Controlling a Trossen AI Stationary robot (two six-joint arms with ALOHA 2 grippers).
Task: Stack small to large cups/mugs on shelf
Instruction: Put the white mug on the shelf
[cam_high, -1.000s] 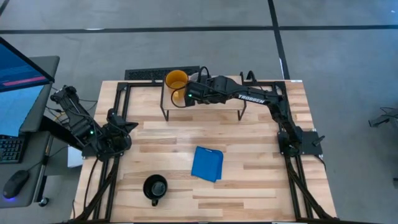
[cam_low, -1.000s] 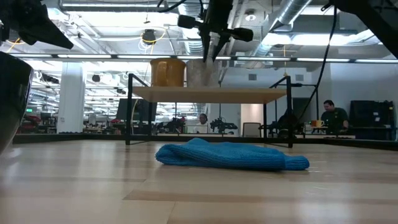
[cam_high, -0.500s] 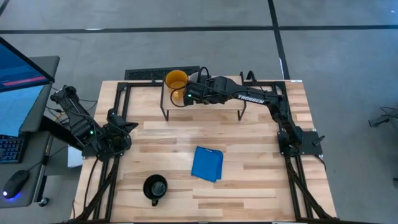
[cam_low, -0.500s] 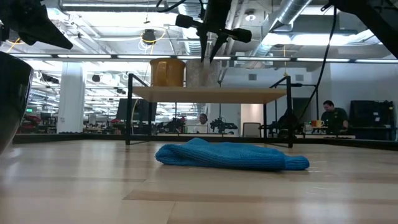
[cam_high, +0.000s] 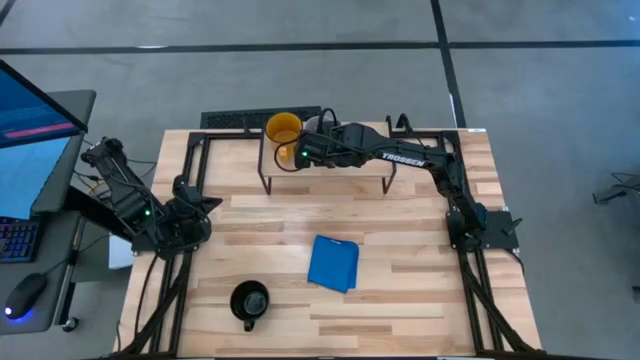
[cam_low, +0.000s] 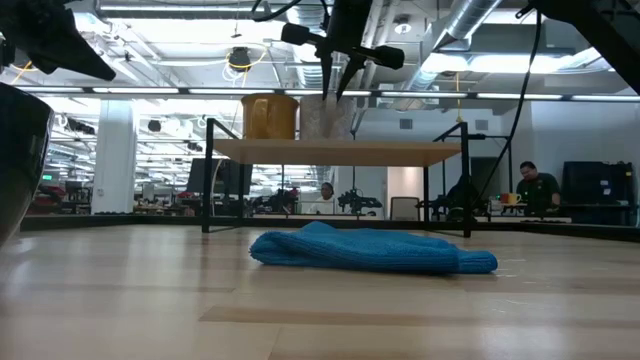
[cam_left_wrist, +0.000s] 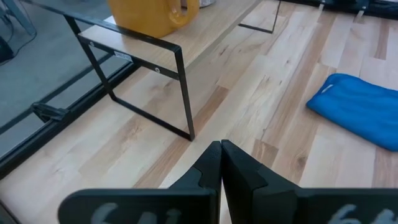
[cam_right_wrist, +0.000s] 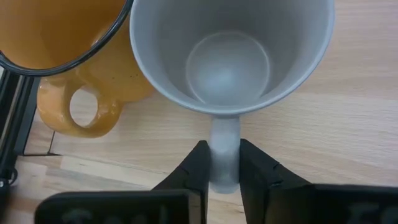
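The shelf (cam_high: 345, 168) stands at the table's far middle. On its top board stand the yellow-orange mug (cam_high: 283, 130) and, right beside it, the light grey mug (cam_right_wrist: 230, 56), upright and seen from above. My right gripper (cam_right_wrist: 219, 152) is over the shelf, shut on the grey mug. In the low view the grey mug (cam_low: 325, 118) shows under the gripper (cam_low: 335, 85). The black mug (cam_high: 249, 300) stands upright on the table near the front left. My left gripper (cam_left_wrist: 221, 146) is shut and empty at the table's left side (cam_high: 205, 205). My right gripper pinches the grey mug's handle (cam_right_wrist: 225, 134) between its two fingers (cam_right_wrist: 198, 163), one on each flat side. The fingers come from above, pointing down. The mug stands upright with its bottom on the shelf's top board (cam_right_wrist: 348, 143), close beside the yellow-orange mug (cam_right_wrist: 56, 31).
A blue cloth (cam_high: 333, 262) lies on the table in front of the shelf, right of the black mug. The yellow-orange mug's handle (cam_right_wrist: 81, 109) points toward the front of the shelf. The shelf's right half is bare. A screen and keyboard stand off the table's left edge.
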